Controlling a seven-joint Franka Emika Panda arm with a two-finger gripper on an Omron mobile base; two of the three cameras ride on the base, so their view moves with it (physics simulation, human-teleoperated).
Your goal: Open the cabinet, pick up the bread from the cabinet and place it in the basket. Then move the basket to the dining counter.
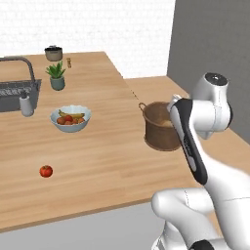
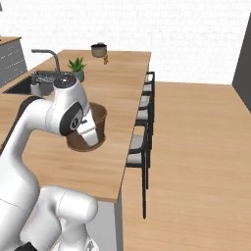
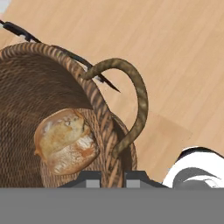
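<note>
The dark brown woven basket (image 1: 160, 128) (image 2: 96, 128) sits at the right edge of the light-wood dining counter (image 1: 97, 151) (image 2: 117, 93); I cannot tell whether it rests on the top or hangs just above it. The golden-brown bread (image 3: 65, 141) lies inside the basket (image 3: 30, 87), against its wall. My gripper (image 3: 113, 178) is shut on the basket's rim just below one loop handle (image 3: 133, 94), with one fingertip on each side of the woven wall. My arm covers the right side of the basket in the left base view and its left side in the right base view. The cabinet is at the upper left edge of the right base view.
A pale blue fruit bowl (image 1: 71, 118), a tomato (image 1: 46, 171), a soap bottle (image 1: 26, 105), a potted plant (image 1: 56, 75) and a small pot (image 1: 53, 52) stand on the counter, left of the basket. The sink (image 1: 17, 93) is far left. Dark stools (image 2: 142, 127) line the counter's right side.
</note>
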